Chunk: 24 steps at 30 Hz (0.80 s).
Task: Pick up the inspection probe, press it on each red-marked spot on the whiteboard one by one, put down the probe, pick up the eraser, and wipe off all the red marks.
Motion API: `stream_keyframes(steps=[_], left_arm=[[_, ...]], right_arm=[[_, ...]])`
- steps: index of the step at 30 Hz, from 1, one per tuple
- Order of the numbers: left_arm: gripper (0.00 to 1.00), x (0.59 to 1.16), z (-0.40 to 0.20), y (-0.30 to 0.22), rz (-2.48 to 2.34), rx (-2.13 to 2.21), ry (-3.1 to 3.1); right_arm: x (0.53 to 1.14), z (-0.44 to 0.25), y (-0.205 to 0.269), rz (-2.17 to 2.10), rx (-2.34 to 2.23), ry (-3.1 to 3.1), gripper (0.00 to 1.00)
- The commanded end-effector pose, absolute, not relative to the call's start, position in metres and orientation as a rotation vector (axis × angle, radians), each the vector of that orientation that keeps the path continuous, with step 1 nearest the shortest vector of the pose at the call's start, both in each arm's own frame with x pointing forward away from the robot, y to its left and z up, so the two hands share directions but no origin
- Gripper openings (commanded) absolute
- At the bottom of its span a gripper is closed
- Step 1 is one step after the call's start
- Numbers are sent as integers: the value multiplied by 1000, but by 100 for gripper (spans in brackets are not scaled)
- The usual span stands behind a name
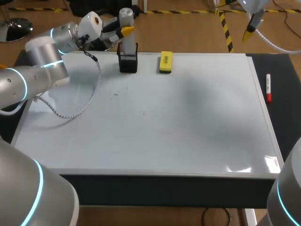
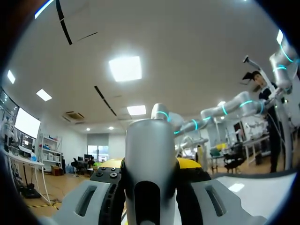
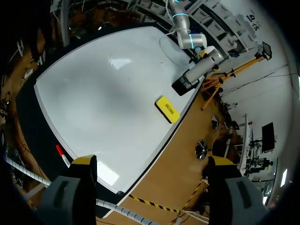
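The grey cylindrical probe (image 1: 126, 21) stands upright with its lower end in the black holder (image 1: 128, 62) at the whiteboard's far edge. My left gripper (image 1: 126, 32) is shut on the probe's shaft from the left side. In the left wrist view the probe (image 2: 150, 154) fills the space between the fingers of my left gripper (image 2: 151, 166). The yellow eraser (image 1: 166, 62) lies just right of the holder. My right gripper (image 1: 249, 29) hangs open and empty high above the far right corner. From the right wrist view, my right gripper (image 3: 152, 161) overlooks the eraser (image 3: 167, 108) and the probe (image 3: 202, 69).
The whiteboard (image 1: 188, 122) covers most of the table; I see only a few tiny dark specks (image 1: 115, 94) on it, no red marks. A red marker (image 1: 268, 88) lies on the black strip right of the board. A coiled cable (image 1: 80, 108) droops over the board's left part.
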State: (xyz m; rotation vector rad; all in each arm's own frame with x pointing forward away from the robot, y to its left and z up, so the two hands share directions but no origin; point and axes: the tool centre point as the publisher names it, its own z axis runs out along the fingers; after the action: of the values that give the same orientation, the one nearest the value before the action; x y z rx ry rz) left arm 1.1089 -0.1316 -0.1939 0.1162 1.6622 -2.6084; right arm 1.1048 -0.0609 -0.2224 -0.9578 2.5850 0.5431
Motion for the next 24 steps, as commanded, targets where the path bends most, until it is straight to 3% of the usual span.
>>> stream_keyframes(steps=[1, 24], left_arm=[[0, 1111, -203, -132, -2620, 112, 1654], [0, 1123, -234, -133, -2634, 94, 1672]], right_arm=[[1105, -222, -61, 539, -962, 2588, 100], [1105, -222, -61, 539, -962, 2588, 100]])
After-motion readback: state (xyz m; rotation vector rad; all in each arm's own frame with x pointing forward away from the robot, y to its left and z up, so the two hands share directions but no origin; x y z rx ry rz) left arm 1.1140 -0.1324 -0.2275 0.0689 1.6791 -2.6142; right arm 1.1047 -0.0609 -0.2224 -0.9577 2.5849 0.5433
